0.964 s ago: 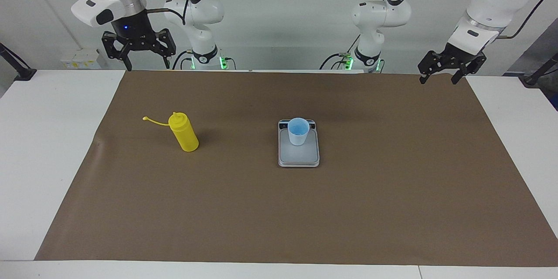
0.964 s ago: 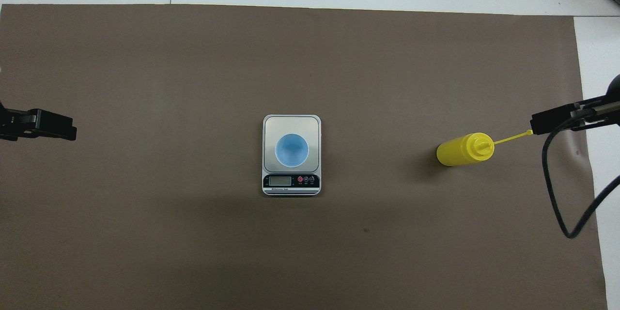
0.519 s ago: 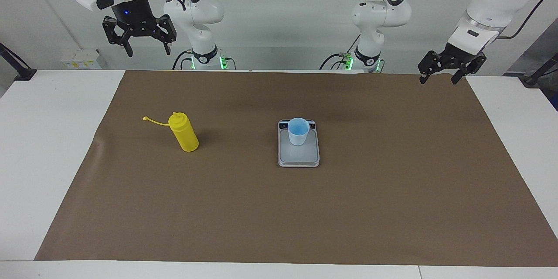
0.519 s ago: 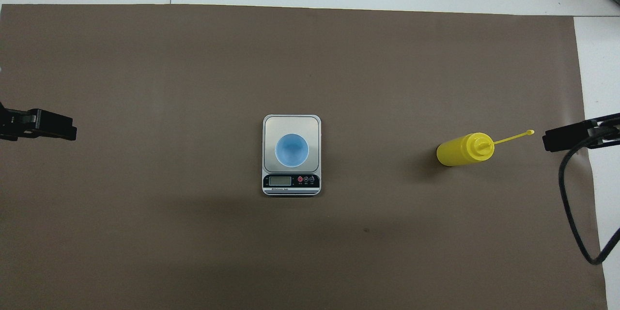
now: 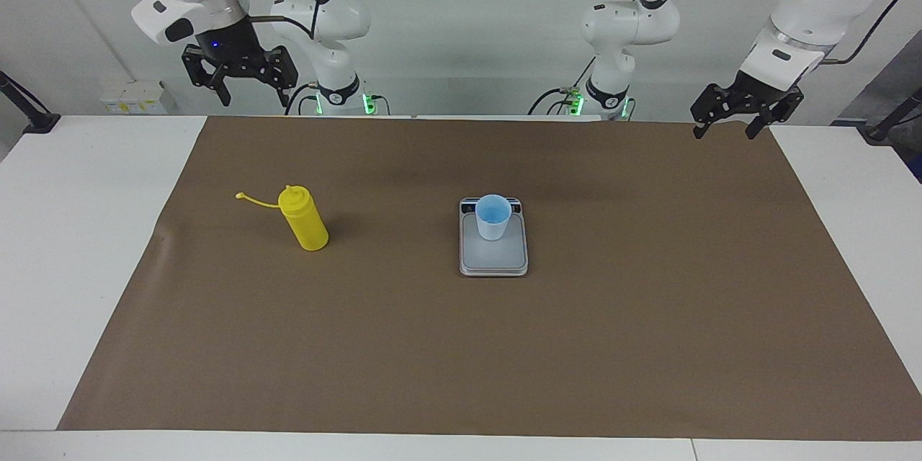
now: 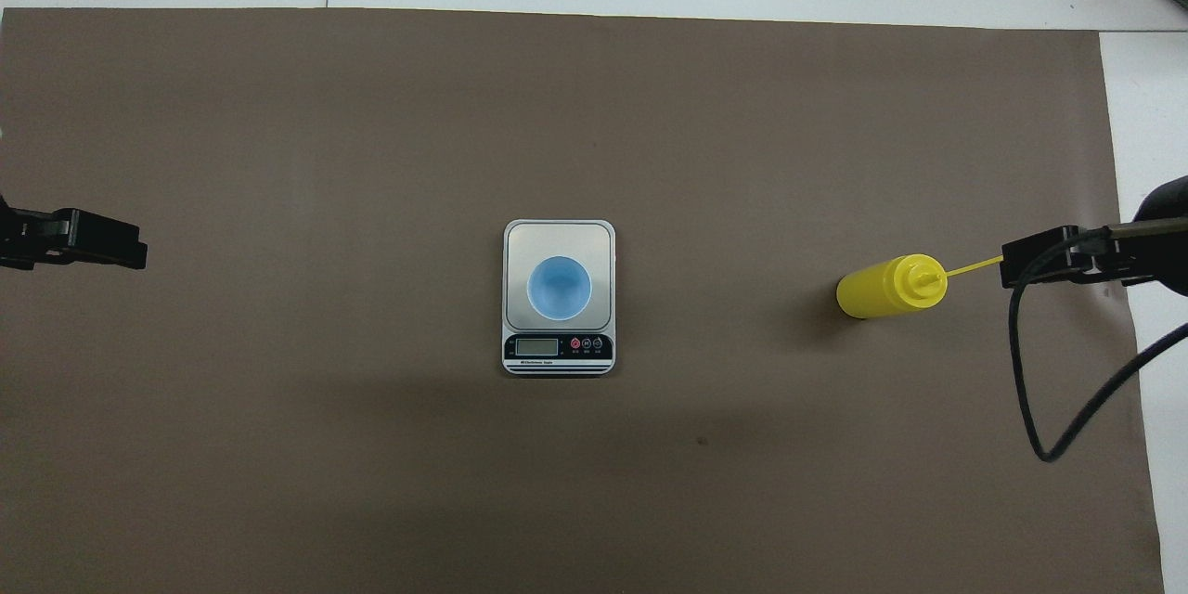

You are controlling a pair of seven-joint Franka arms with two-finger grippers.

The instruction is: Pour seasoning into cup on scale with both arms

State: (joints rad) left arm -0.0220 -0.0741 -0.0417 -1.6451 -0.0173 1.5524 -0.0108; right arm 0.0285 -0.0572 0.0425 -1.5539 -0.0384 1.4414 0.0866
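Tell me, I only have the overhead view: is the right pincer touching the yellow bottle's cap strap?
Observer: No. The right pincer hangs high in the air, well clear of the strap.
Operator: Is the bottle lying on its side?
Observer: No, the bottle stands upright on the mat.
Operator: And the left pincer, is it down on the mat?
Observer: No, the left pincer waits raised over the mat's edge at its own arm's end.

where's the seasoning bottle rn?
The seasoning bottle stands upright on the brown mat toward the right arm's end of the table, beside the scale and apart from it.
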